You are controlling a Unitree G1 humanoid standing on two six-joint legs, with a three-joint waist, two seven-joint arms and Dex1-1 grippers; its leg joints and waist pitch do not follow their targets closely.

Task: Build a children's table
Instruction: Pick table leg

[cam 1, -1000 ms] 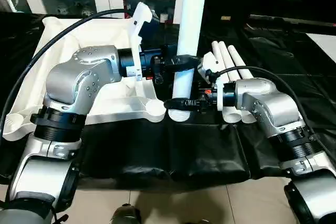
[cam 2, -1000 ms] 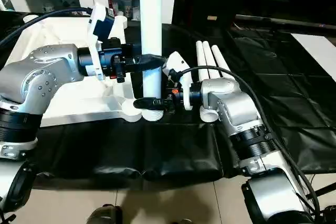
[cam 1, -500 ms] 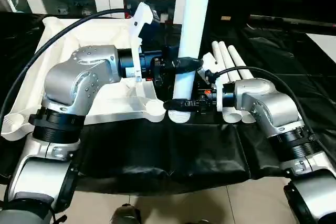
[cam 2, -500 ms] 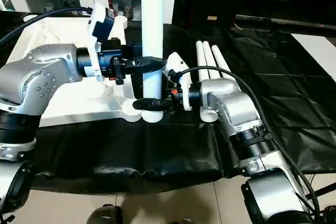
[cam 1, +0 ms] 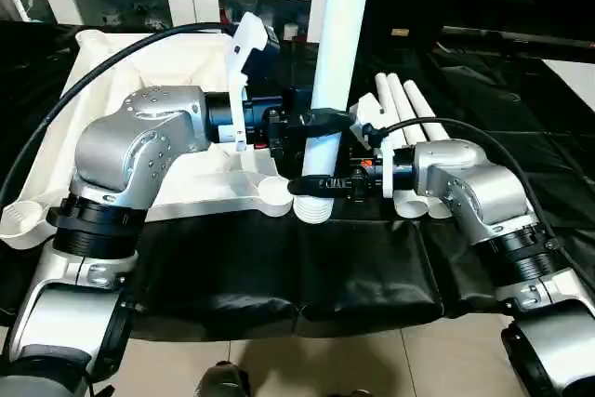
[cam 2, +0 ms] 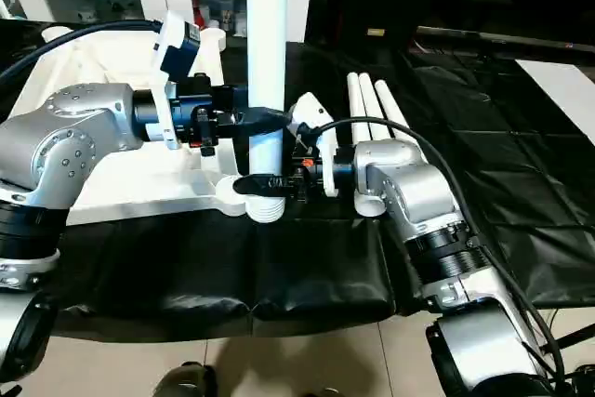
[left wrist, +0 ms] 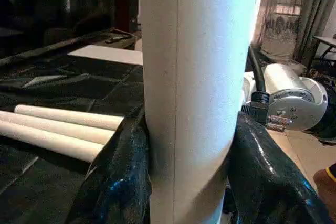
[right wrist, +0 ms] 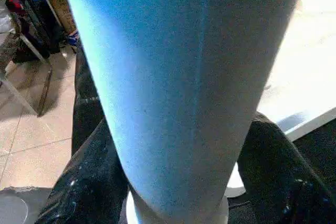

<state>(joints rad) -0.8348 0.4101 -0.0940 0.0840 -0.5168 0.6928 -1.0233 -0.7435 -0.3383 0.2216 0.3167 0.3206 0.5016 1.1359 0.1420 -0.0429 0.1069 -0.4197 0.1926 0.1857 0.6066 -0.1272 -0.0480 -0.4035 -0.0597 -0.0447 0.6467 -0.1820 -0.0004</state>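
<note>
- The landmark is the round corner socket [cam 1: 275, 194] at the near corner of the upturned white tabletop [cam 1: 112, 76], which lies ribbed side up on the black cloth [cam 1: 372, 267].
- The held leg [cam 1: 339, 34], a long tapered white tube, stands almost upright; its long axis runs top to bottom, and its threaded lower end [cam 1: 313, 208] sits just beside that socket, on the side toward the robot's right, not over it.
- The left gripper [cam 1: 323, 121] is closed on the leg's shaft above the socket, a black finger on each side of the tube.
- The right gripper [cam 1: 319, 186] clamps the same leg lower down, just above the threaded end and level with the socket's rim; in the right wrist view its fingers [right wrist: 89, 182] flank the tube.
- Three spare legs [cam 1: 409, 113] lie side by side on the cloth, beyond the right forearm and well to the right of the socket, with their long axes running away from the robot.
- Judged from this, the leg is not yet seated: its foot needs to shift sideways toward the robot's left to centre over the socket, while the axis stays upright.
- The right gripper is nearer the socket, so it probably steers the foot while the left one steadies the shaft.
- A tilt of the tube would likely set the thread askew.
</note>
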